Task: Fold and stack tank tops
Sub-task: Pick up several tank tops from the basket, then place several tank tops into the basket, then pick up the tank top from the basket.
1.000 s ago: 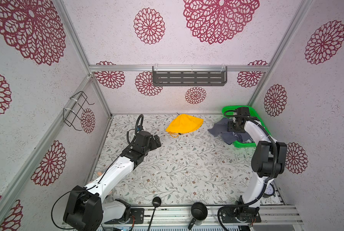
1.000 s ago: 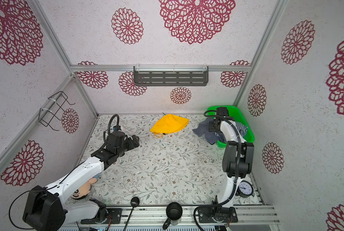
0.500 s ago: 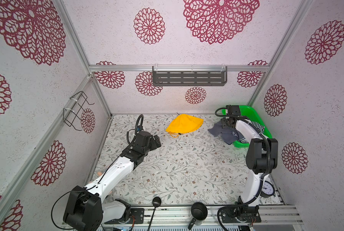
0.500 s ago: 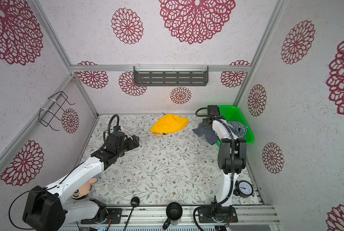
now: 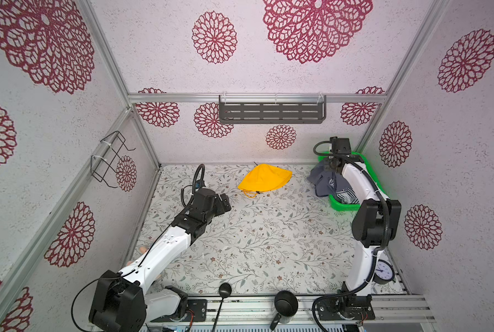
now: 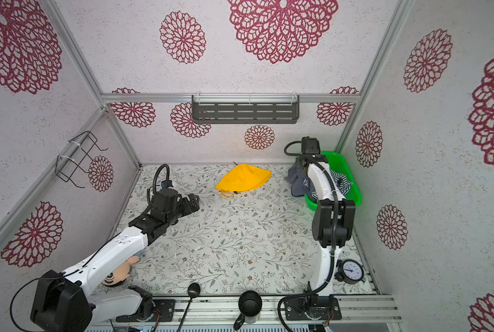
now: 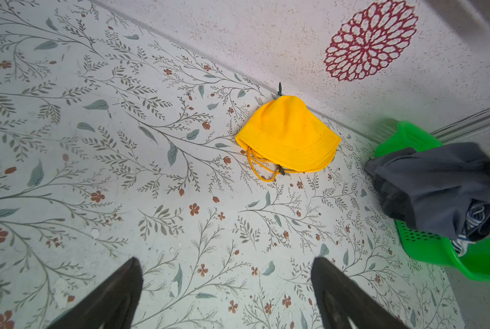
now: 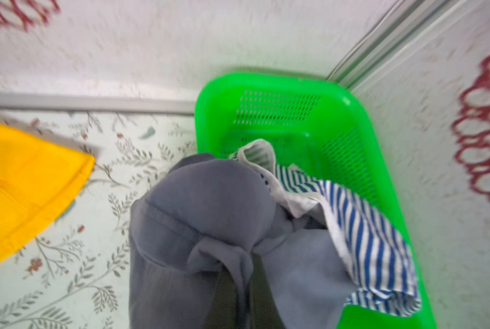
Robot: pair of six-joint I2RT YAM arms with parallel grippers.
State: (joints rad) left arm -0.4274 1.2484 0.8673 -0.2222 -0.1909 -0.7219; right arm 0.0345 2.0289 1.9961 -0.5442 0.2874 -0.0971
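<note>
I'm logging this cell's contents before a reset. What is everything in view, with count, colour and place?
green perforated plastic basket: one, green, far right corner
slate grey-blue cloth tank top: one, grey-blue, hanging over the basket's rim
navy-and-white striped cloth tank top: one, striped, in the basket
yellow cloth bucket hat: one, yellow, by the back wall
black ladle: one, black, front edge
black mug: one, black, front rail
round white-faced gauge: one, black-rimmed, beside the right arm
doll head: one, skin-toned, under the left arm
grey slotted shelf: one, grey, back wall
black wire rack: one, black, left wall
left gripper: one, black, open over the floral tabletop
right gripper: one, black, shut on the grey-blue top
</note>
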